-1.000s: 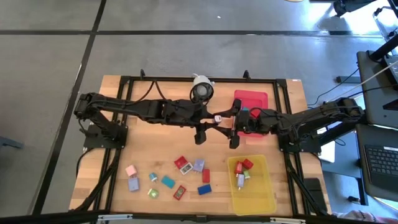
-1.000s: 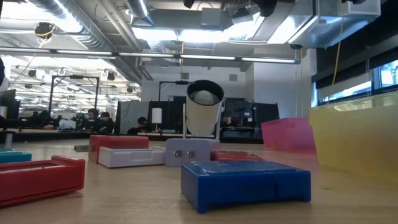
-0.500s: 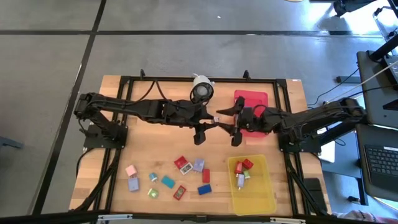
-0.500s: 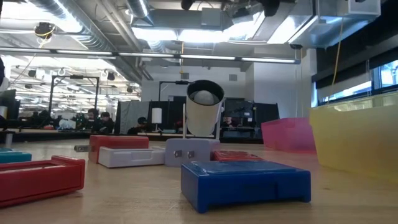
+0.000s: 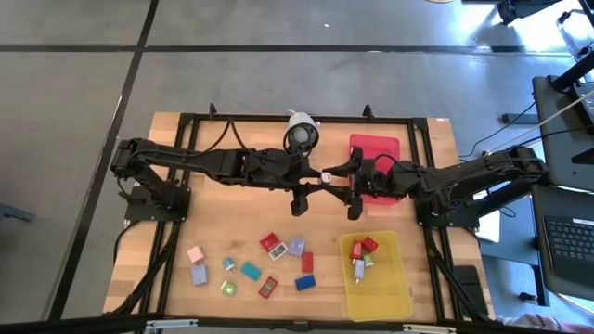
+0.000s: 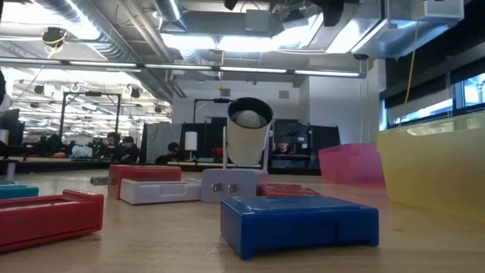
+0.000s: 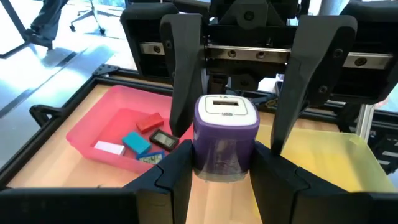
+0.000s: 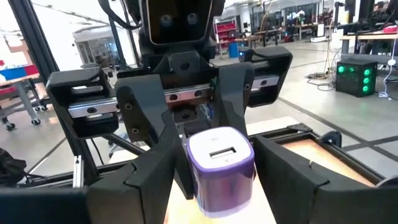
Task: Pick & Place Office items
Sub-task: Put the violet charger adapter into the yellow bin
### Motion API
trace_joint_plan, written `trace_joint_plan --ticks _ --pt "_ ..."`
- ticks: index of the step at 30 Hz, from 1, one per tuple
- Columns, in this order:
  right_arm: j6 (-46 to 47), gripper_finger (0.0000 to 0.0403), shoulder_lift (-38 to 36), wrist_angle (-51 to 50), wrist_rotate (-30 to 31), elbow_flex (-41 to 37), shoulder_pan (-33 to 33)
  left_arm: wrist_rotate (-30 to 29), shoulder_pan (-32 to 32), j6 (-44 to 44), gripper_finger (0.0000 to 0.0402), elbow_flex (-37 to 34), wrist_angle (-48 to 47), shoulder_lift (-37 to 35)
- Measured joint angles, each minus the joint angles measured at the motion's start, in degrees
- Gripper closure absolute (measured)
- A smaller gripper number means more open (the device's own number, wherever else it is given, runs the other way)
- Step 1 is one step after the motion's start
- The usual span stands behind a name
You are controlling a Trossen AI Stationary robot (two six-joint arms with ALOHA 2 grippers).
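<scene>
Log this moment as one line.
phase: handover | left end effector: shut on lilac block | right end effector: at same block

A lilac block with a white labelled top (image 7: 226, 132) hangs upright above mid-table, pinched between the left gripper's fingers, the right gripper's still open around it. About ten small blocks (image 5: 276, 246) lie scattered near the front edge; a few more, perhaps four, sit in the yellow tray (image 5: 400, 273).

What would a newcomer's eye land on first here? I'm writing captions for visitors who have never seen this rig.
Above mid-table, the left gripper and right gripper meet fingertip to fingertip around one lilac block with a white labelled top, held in the air as in a handover. Next, the scatter of coloured office items on the near wood, the yellow tray at right, and the red tray behind the right arm.
</scene>
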Motion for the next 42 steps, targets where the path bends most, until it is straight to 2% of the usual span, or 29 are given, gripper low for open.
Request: trace_joint_plan --ticks 8,15,24,28,32,35,38,40,42 --pt "0.0 0.0196 0.0 0.0 -0.2 0.0 0.0 -0.1 0.0 1.0 0.0272 0.0 0.7 0.0" --pt "-0.5 0.0267 0.0 -0.3 -0.2 0.0 0.0 0.3 0.0 0.6 0.0269 0.0 0.8 0.0" --pt "0.0 0.0266 -0.8 -0.8 2.0 0.0 0.0 -3.1 0.1 0.4 0.0221 0.0 1.3 0.0" --pt "0.8 0.0266 -3.3 -5.8 2.7 0.0 0.0 -4.8 0.1 -0.8 0.0196 0.0 1.3 0.0" --pt "5.6 0.0266 -7.4 -17.8 3.1 0.0 0.0 -5.3 0.2 -2.8 0.0172 0.1 1.6 0.0" --pt "14.9 0.0267 -11.1 -28.2 -3.0 0.0 0.0 -6.0 0.2 -4.1 0.0160 0.2 1.2 -0.1" --pt "25.2 0.0267 -13.6 -38.9 -14.9 0.0 1.2 -7.5 0.2 -4.6 0.0158 0.2 1.0 -0.1" --pt "29.7 0.0267 -14.0 -44.0 -21.1 0.0 3.1 -8.3 0.2 -4.7 0.0159 0.2 0.6 -0.1" --pt "33.4 0.0265 -13.9 -49.4 -24.3 0.0 6.4 -8.3 0.2 -5.2 0.0160 0.1 0.4 -0.1"
